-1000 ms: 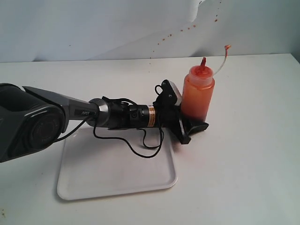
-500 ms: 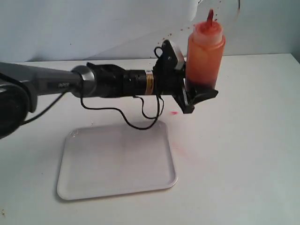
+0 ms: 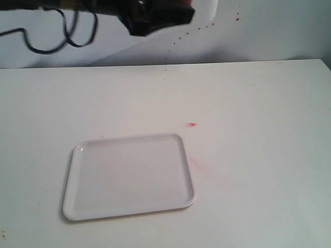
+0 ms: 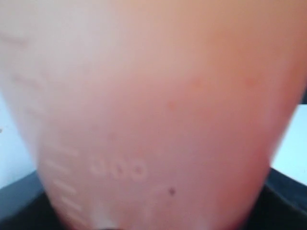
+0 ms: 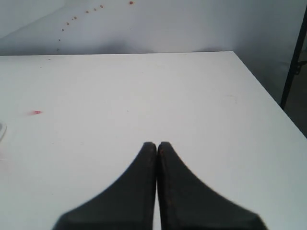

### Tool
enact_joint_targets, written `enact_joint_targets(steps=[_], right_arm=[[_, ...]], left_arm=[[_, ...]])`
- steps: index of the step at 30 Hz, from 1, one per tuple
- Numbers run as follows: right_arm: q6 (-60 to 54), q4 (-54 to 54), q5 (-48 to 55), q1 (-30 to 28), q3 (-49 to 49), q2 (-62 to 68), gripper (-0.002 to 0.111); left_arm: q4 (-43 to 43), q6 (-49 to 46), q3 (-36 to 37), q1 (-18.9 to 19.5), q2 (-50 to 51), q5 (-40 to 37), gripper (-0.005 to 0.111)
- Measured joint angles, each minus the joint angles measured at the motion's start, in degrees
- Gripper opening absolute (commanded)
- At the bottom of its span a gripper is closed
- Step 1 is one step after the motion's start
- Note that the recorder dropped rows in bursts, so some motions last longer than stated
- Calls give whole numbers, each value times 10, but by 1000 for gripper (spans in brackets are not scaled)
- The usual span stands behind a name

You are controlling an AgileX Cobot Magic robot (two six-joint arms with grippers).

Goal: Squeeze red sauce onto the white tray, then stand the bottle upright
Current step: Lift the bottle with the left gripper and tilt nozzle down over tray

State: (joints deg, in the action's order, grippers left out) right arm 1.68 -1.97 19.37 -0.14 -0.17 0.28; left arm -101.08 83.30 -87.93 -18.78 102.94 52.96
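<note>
The bottle (image 4: 158,105) fills the left wrist view, apparently clamped in the left end effector (image 3: 158,18), high above the bench (image 3: 258,181). Its walls look soft and light, so grip mid-body, gently. White tray (image 3: 72,206) has nothing squeezed onto it yet. Right end effector (image 5: 157,148) is closed and empty.

We've got the bottle (image 4: 153,96) right up close: translucent, orange-stained plastic, smooth, with raised moulded markings. Lower left of the exterior view, the white tray (image 3: 129,178) looks like smooth, faintly glossy plastic on a matt white table (image 3: 258,170). The right gripper (image 5: 157,145) looks matt black.
</note>
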Motion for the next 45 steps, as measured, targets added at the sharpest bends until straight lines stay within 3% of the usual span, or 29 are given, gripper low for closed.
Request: enact_joint_targets(steps=[5, 13, 18, 27, 35, 37, 41, 43, 45], right_arm=[[0, 0, 0, 0, 0, 0, 0], [0, 0, 0, 0, 0, 0, 0], [0, 0, 0, 0, 0, 0, 0], [0, 0, 0, 0, 0, 0, 0], [0, 0, 0, 0, 0, 0, 0], [0, 0, 0, 0, 0, 0, 0], [0, 0, 0, 0, 0, 0, 0], [0, 0, 0, 0, 0, 0, 0], [0, 0, 0, 0, 0, 0, 0]], left_arm=[[-2, 12, 103, 52, -144, -34, 0], [-2, -46, 290, 136, -337, -243, 0], [-1, -137, 393, 142, -414, -351, 0], [0, -209, 548, 142, -441, -442, 0], [1, -264, 561, 142, -441, -502, 0], [2, -309, 561, 121, -441, -533, 0], [3, -390, 561, 9, -436, -700, 0], [5, -467, 561, -56, -406, -800, 0], [10, -530, 553, -96, -358, -867, 0]])
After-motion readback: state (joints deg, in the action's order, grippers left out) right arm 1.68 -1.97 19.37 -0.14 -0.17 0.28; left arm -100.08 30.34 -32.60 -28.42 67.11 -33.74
